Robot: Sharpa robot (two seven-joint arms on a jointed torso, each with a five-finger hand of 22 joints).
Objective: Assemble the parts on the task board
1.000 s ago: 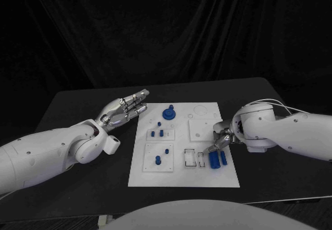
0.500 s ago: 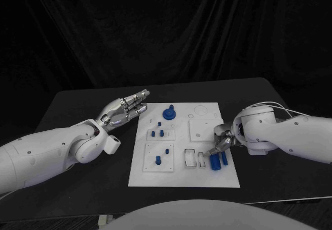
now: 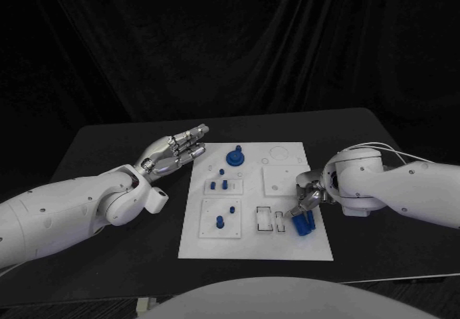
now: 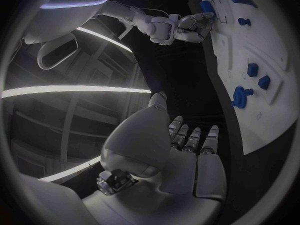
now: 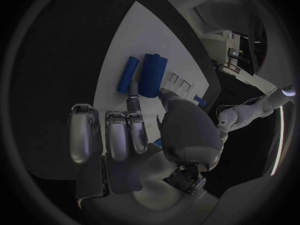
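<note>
Right robot hand (image 3: 307,199) lower; cylindrical parts (image 3: 302,222)

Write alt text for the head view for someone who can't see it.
The right silver robot hand reaches down to blue cylindrical parts at the near right corner of the white rectangular task board on a black table. The left silver robot hand hovers open beside the board's far left edge.

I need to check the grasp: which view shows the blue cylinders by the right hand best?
The right wrist view: the blue cylinders lie large just beyond the fingers. The head view shows them small; the left wrist view shows one, distant.
</note>
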